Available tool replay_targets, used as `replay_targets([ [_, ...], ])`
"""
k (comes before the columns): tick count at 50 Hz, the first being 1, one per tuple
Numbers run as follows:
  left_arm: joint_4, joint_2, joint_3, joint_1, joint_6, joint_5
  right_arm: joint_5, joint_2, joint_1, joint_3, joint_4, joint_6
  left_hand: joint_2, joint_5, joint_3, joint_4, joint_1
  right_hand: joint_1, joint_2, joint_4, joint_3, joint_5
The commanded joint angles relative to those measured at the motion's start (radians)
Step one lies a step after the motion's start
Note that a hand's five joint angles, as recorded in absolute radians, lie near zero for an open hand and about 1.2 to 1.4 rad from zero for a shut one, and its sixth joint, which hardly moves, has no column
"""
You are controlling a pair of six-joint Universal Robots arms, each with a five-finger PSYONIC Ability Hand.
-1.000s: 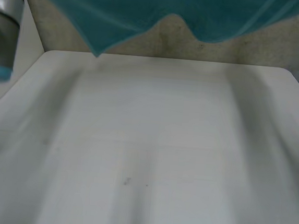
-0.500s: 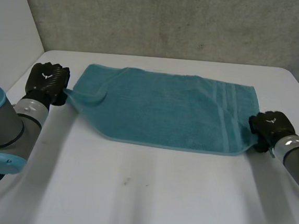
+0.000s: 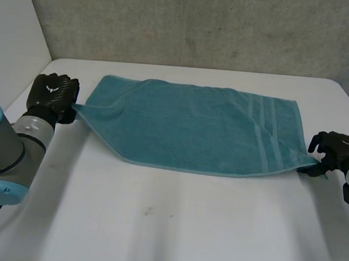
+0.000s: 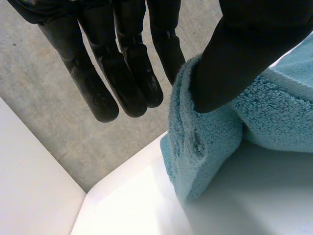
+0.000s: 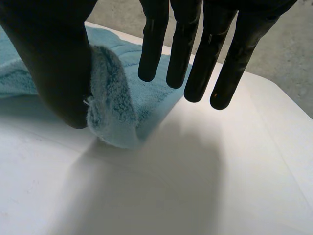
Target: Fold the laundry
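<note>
A teal towel (image 3: pixel 193 126) lies spread flat across the far half of the white table (image 3: pixel 172 228), its long side running left to right. My left hand (image 3: pixel 54 92) is at the towel's left corner. In the left wrist view the thumb (image 4: pixel 244 54) presses the bunched corner of the towel (image 4: pixel 205 142) against straight fingers (image 4: pixel 122 73). My right hand (image 3: pixel 338 148) sits just off the right near corner. In the right wrist view its fingers (image 5: pixel 195 49) hang straight and apart from the thumb (image 5: pixel 54 58), and the towel corner (image 5: pixel 115 107) rests loose beside the thumb.
A rough grey wall (image 3: pixel 202 23) stands behind the table's far edge, and a white panel (image 3: pixel 11 43) rises at the left. Bare table lies between the towel and the near edge.
The towel, held up high a second ago, has come down flat on the table. My right hand has opened off its corner and drawn a little to the right.
</note>
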Motion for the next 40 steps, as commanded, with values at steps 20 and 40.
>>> replay_targets([
  [20,-0.441,0.292,-0.122,0.12,0.241,0.015,-0.052,-0.27,-0.144,-0.026,0.423,-0.534,0.193,0.261,0.2,0.201,0.252,0.801,0.711,0.715,0.716,0.708],
  [40,-0.677,0.402,-0.153,0.147,0.39,0.178,-0.02,-0.389,-0.239,0.023,0.631,-0.886,0.193,0.261,0.2,0.201,0.252,0.801,0.711,0.715,0.716,0.708],
])
